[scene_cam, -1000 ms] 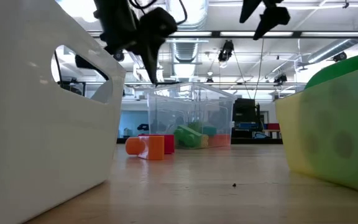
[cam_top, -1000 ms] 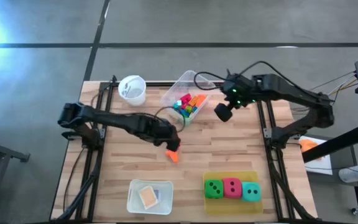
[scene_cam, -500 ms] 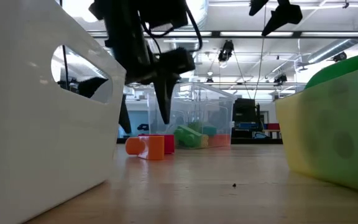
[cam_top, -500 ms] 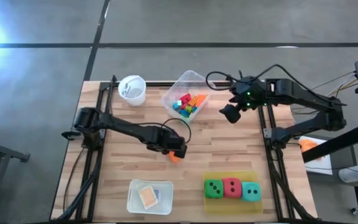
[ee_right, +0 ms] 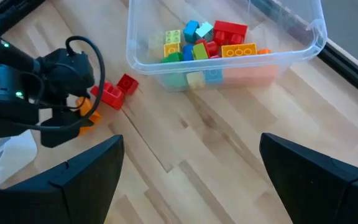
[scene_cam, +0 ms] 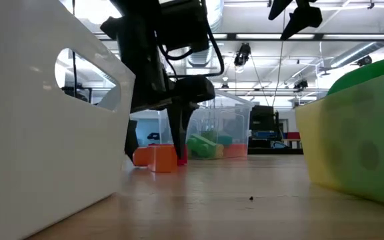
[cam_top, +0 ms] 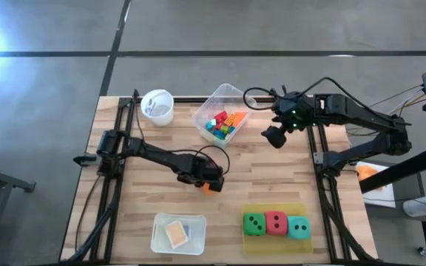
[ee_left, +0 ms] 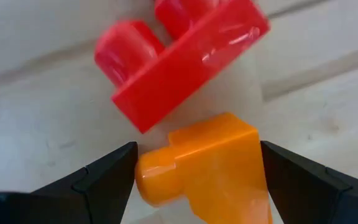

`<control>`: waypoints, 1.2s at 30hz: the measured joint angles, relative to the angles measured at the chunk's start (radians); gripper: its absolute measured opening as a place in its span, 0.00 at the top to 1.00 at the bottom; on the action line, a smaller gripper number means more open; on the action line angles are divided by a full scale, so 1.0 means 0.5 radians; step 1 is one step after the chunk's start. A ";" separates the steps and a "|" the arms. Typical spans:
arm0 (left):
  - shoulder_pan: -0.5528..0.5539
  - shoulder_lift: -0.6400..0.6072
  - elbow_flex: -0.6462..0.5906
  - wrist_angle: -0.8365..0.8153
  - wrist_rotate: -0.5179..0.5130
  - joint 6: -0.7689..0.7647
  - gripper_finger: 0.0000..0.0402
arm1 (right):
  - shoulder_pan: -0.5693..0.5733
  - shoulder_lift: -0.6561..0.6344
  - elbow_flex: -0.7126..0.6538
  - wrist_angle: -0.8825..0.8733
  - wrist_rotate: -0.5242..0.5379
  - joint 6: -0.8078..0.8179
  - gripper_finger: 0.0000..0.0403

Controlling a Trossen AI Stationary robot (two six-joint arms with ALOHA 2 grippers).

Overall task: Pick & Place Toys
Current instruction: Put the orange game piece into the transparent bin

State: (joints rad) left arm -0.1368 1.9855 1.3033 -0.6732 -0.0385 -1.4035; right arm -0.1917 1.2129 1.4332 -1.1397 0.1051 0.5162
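Left gripper (ee_left: 194,180) down at mid-table, jaws open on either side of an orange block (ee_left: 210,165) — not closed on it. Red block (ee_left: 179,59) just beyond, not quite touching the orange one. More blocks (ee_right: 197,43) in the clear tub (ee_right: 291,53) at the far side. Right gripper (cam_top: 274,135) raised to the right of the tub — jaws open, empty.
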 joint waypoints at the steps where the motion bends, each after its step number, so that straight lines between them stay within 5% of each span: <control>1: -0.002 0.003 0.000 -0.001 0.014 0.010 0.18 | 0.000 0.000 -0.005 0.001 0.000 -0.002 0.08; 16: -0.005 0.014 0.000 -0.023 0.169 0.073 0.29 | 0.000 0.000 -0.101 0.010 0.000 -0.043 0.08; 36: -0.008 0.023 0.002 -0.040 0.189 0.131 0.30 | 0.000 0.000 -0.103 0.050 -0.002 -0.043 0.08</control>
State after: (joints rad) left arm -0.1406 1.9972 1.3041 -0.6933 0.0560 -1.3378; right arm -0.1917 1.2129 1.3815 -1.1145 0.1040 0.4946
